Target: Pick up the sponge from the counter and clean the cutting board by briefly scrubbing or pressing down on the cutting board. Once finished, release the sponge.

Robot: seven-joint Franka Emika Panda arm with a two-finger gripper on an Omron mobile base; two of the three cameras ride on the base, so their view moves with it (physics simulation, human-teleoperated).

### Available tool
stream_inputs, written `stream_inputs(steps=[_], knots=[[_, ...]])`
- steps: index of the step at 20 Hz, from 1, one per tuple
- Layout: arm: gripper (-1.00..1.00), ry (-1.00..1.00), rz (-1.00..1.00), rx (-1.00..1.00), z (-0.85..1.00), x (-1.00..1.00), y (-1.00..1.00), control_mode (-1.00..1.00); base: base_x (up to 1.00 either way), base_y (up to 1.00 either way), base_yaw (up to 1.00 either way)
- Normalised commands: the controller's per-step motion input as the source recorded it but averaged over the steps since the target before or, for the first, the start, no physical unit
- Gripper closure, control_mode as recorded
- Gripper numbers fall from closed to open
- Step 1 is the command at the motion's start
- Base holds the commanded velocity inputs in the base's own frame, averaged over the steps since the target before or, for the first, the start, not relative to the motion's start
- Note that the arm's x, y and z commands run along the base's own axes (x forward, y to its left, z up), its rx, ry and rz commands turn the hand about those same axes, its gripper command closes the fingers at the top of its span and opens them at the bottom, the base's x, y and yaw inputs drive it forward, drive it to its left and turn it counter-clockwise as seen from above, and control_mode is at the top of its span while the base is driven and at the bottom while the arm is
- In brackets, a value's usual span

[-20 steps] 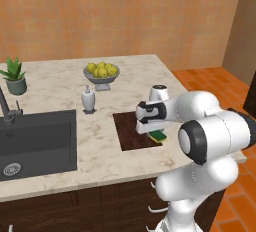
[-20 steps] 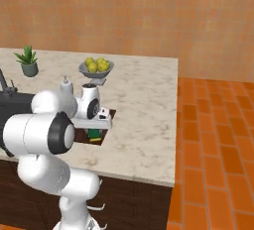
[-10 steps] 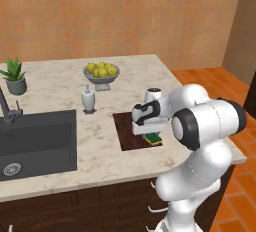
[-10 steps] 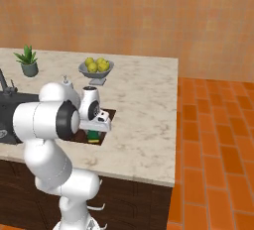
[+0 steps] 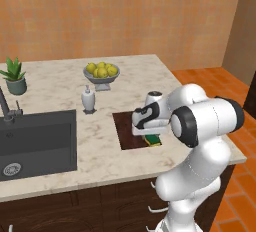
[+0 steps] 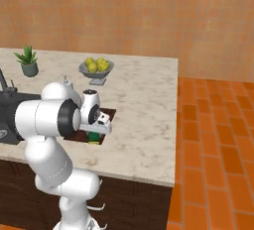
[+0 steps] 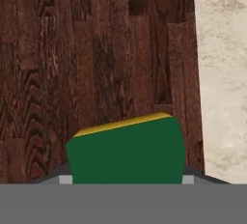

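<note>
One sponge (image 7: pixel 126 150), lower on cutting board (image 7: pixel 87 59).

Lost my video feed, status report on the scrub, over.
Gripper low over cutting board. Sponge between the fingers, green side toward camera, at the board. Jaw state unclear. Nothing in the way.

No readable text, label or number appears anywhere.

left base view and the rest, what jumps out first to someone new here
The big white arm bends low over the dark brown cutting board at the counter's near edge, with the green and yellow sponge right under its hand on the wood. Behind, a bowl of lemons stands mid-counter, and the dark sink lies left.
</note>
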Motion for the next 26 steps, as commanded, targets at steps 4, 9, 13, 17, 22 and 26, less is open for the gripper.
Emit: stream_inputs(steps=[4,9,13,17,22,26], knots=[[1.0,-0.09,-0.05,0.03,0.11,0.37,0.0,-1.0,0.0,0.0,0.0],[1.0,-0.02,-0.02,0.01,-0.03,0.26,0.0,-1.0,0.0,0.0,0.0],[1.0,-0.02,0.0,0.0,-0.38,0.06,0.0,-1.0,0.0,0.0,0.0],[1.0,-0.07,-0.02,0.0,-0.76,-0.41,0.0,-1.0,0.0,0.0,0.0],[1.0,-0.01,-0.03,0.0,-0.84,-0.97,0.0,-1.0,0.0,0.0,0.0],[1.0,0.06,0.0,0.0,-0.8,-1.0,0.0,-1.0,0.0,0.0,0.0]])
